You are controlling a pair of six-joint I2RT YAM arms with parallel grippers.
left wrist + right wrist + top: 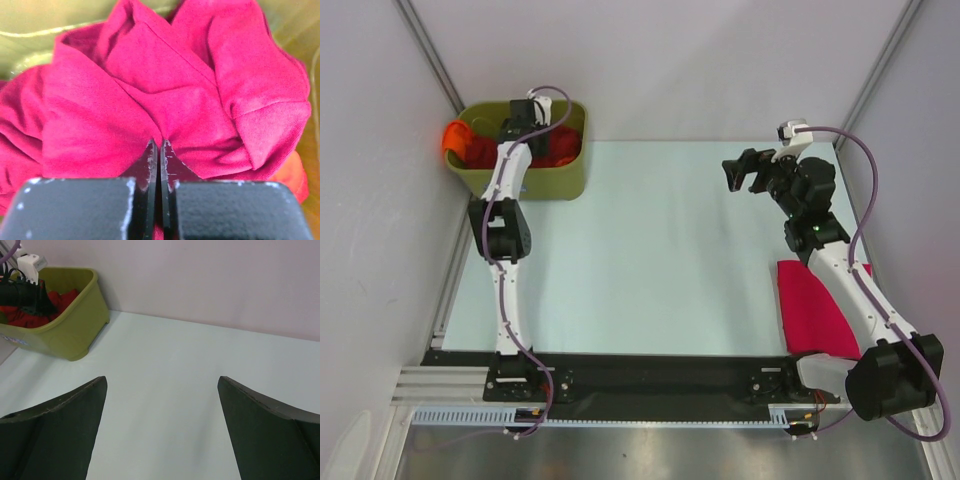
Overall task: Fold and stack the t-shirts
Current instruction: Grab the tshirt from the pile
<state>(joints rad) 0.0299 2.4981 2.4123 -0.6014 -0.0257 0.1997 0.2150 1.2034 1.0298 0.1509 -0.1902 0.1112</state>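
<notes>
A crumpled red t-shirt lies in the olive-green tub at the back left, where it also shows from above. My left gripper reaches down into the tub and is shut, pinching a fold of this shirt. An orange t-shirt hangs over the tub's left rim, and a corner of it shows under the red one. A folded magenta-pink t-shirt lies flat at the near right, partly under my right arm. My right gripper is open and empty, held above the table.
The tub stands against the back wall in the left corner. The pale table is fenced by white walls at the back and sides. A black rail with the arm bases runs along the near edge.
</notes>
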